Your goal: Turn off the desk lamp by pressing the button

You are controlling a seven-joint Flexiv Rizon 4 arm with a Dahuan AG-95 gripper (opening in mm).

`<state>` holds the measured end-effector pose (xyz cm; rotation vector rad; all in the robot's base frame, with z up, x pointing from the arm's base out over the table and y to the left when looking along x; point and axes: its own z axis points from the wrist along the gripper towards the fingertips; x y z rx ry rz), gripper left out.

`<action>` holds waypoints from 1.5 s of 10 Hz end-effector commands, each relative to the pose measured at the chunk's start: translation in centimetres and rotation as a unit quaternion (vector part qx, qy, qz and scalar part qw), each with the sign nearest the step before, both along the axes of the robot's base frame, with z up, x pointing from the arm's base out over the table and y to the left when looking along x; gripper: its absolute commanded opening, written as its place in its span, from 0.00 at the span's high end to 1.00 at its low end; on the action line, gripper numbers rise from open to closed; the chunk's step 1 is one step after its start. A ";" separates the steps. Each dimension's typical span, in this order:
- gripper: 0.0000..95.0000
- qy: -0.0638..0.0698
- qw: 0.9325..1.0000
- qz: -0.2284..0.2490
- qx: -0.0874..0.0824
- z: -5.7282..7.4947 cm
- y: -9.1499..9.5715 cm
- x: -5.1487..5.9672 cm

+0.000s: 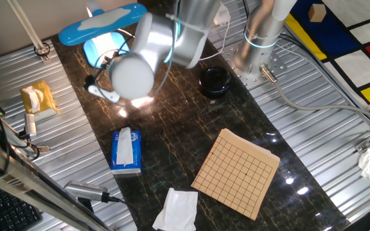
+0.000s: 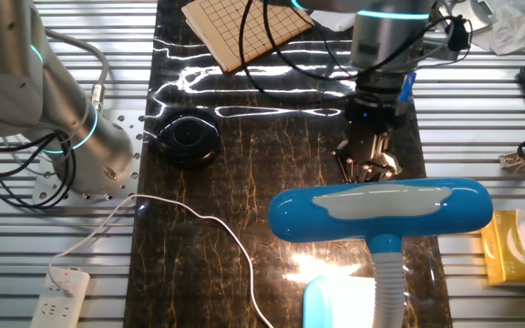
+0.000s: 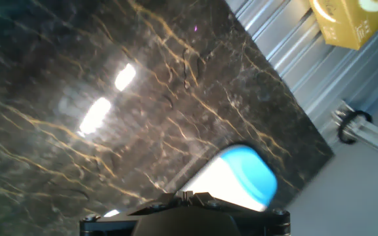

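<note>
The desk lamp is light blue, with a long oval head (image 1: 101,22) carrying a white strip over a round base (image 1: 105,52). It is lit and casts a bright patch on the dark marble table. In the other fixed view its head (image 2: 381,210) lies crosswise above the glowing base (image 2: 340,305). I cannot make out the button. My gripper (image 2: 365,166) hangs just beyond the head, above the table, apart from the lamp. In the hand view the fingertips (image 3: 192,196) touch each other, with the base's rounded end (image 3: 245,177) just past them.
A black round object (image 2: 190,137) sits by the second arm's base. A go board (image 1: 236,172), a blue-and-white tissue box (image 1: 126,151) and a white cloth (image 1: 175,208) lie nearer the front. A yellow box (image 2: 518,241) and a power strip (image 2: 62,292) with its white cord lie off the marble.
</note>
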<state>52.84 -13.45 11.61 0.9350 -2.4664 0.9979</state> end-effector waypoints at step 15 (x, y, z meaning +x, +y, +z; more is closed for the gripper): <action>1.00 -0.020 1.000 -0.023 -0.008 0.0 -0.1 0.0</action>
